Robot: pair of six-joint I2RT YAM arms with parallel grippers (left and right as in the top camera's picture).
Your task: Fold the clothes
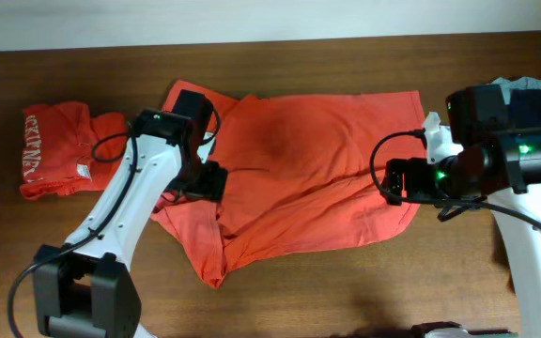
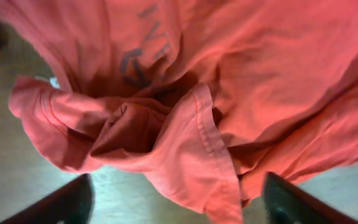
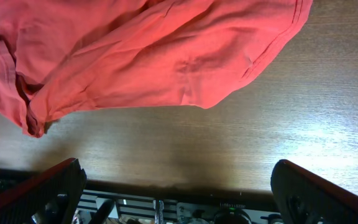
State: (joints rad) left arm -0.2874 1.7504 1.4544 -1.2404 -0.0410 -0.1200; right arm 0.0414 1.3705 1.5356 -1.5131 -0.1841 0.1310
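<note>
One of the clothes, a red-orange T-shirt [image 1: 317,160], lies spread and rumpled across the middle of the table. Another [image 1: 56,150] sits folded at the far left with white lettering showing. My left gripper [image 1: 205,180] hovers over the spread shirt's left sleeve. In the left wrist view it [image 2: 178,180] is open, and a bunched fold of fabric [image 2: 191,155] hangs between the wide-apart fingers [image 2: 61,205], unpinched. My right gripper [image 1: 397,180] is at the shirt's right edge. In its wrist view it [image 3: 178,163] is open over bare wood, just short of the hem [image 3: 166,62].
The wooden table [image 1: 346,282] runs under everything. A grey-blue cloth [image 1: 522,84] peeks out at the back right behind the right arm. The left arm's elbow shows at the front left. A light wall strip borders the table's far edge.
</note>
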